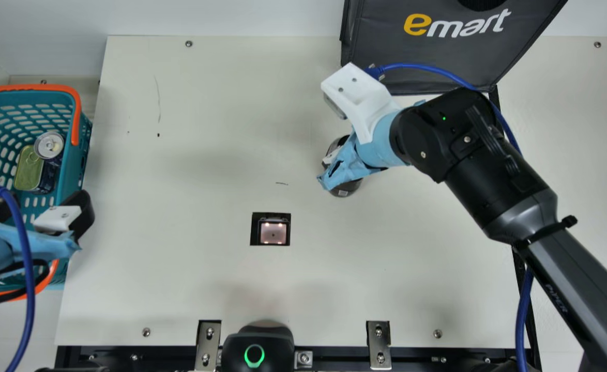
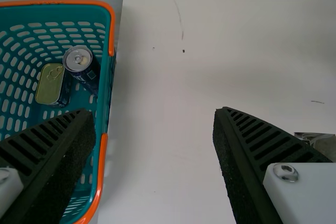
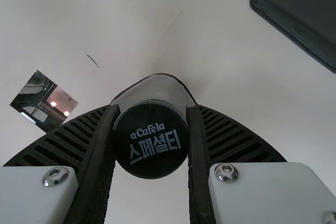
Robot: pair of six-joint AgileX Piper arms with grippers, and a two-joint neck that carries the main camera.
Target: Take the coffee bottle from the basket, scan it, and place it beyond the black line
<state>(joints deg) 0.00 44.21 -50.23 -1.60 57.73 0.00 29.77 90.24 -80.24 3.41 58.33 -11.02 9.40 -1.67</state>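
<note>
Right arm (image 1: 500, 175) slants in from main view's right, right gripper (image 1: 340, 161) pointing down, fingers (image 3: 202, 140) part-closed; left gripper (image 1: 44, 207) at left edge, fingers (image 2: 252, 150) wide apart.

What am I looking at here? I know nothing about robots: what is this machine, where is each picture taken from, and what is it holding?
This is a robot with two arms at a cream table, each ending in a pincer. The main picture looks down from a camera on its neck; the other two come from cameras on its wrists. The right pincer grips a bottle with a black cap. Set in the table is a dark square window, probably the scanner; behind is a black bag. The teal basket at the left holds a can and a flat tin. The left pincer hangs open over its edge, holding nothing.
</note>
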